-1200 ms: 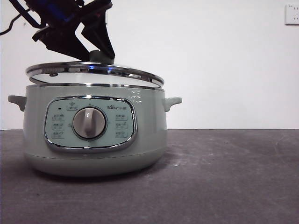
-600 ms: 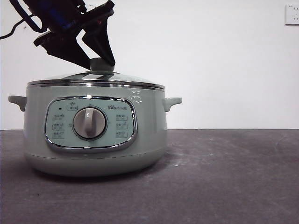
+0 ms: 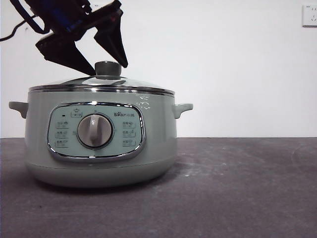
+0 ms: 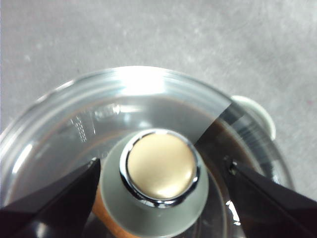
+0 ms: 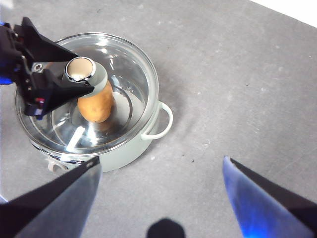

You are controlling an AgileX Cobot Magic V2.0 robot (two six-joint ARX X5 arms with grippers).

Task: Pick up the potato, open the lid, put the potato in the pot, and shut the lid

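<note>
The sage-green pot (image 3: 99,144) stands on the table at the left. The glass lid (image 3: 74,84) sits flat on the pot's rim. My left gripper (image 3: 109,69) is open, with one jaw on each side of the lid's knob (image 3: 107,68) and a gap to it on both sides, as the left wrist view (image 4: 162,166) shows. The potato (image 5: 96,106) lies inside the pot under the glass. My right gripper (image 5: 161,162) is open and empty, high above the table beside the pot.
The dark grey table (image 3: 237,188) stretches to the right of the pot. A white wall with a socket (image 3: 309,15) stands behind. The pot's side handle (image 5: 161,121) sticks out towards the open side.
The lid, tilted and lifted one second ago, has come down flat onto the pot. The left gripper's jaws have since opened off the knob.
</note>
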